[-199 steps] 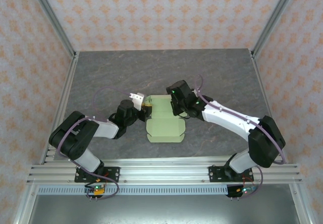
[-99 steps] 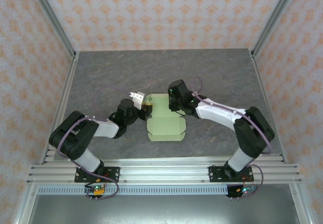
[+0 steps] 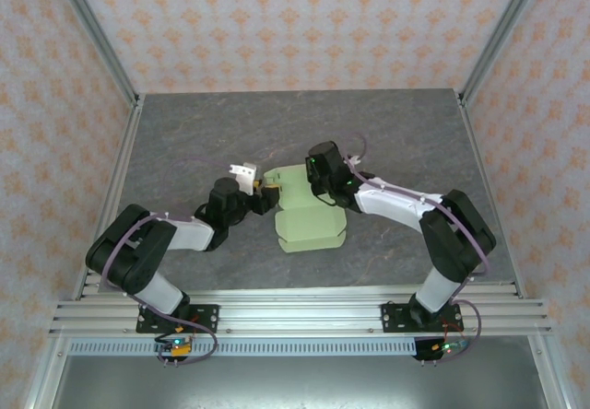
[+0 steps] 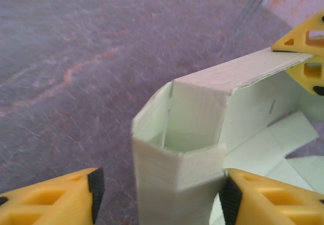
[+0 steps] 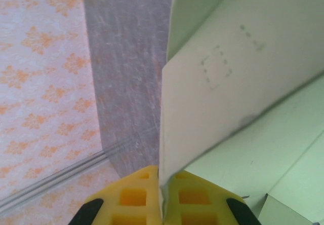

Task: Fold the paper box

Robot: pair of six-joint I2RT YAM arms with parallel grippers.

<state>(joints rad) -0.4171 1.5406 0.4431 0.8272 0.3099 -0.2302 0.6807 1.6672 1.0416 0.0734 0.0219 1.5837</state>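
Markings: a faint dotted square (image 5: 216,67) with a few loose dots beside it sits on the upright panel in the right wrist view; I cannot read it as letters or a brand.
Paper box: the paper box (image 3: 312,217), pale green card, lies on the grey stone-patterned table (image 3: 396,133) near its middle, between the two grippers. Its near part lies flat with a straight front edge and slanted corners.
Folded corner: in the left wrist view one corner of the card stands up as a short wall wrapped round a small hollow, with loose flaps lying flat behind it.
Hard to make out: from above, the far edge of the card is covered by the right arm's wrist, so the grip there cannot be seen. The right wrist view cuts the card off at the top and right. How the flaps inside the box join cannot be told.
Left gripper: the left gripper (image 4: 159,189) stands open astride the raised corner. Its fingers (image 4: 55,199) are yellow with dark pads. One pad is at the card's edge, the other is well clear of it, and nothing is clamped.
Right gripper: the right gripper (image 5: 162,197) has its yellow fingers (image 5: 131,202) pressed together on the thin edge of the upright panel. The same pinch is seen at the wall's far end (image 4: 304,58).
Surround: wallpaper (image 3: 277,22) with an orange motif encloses the table.
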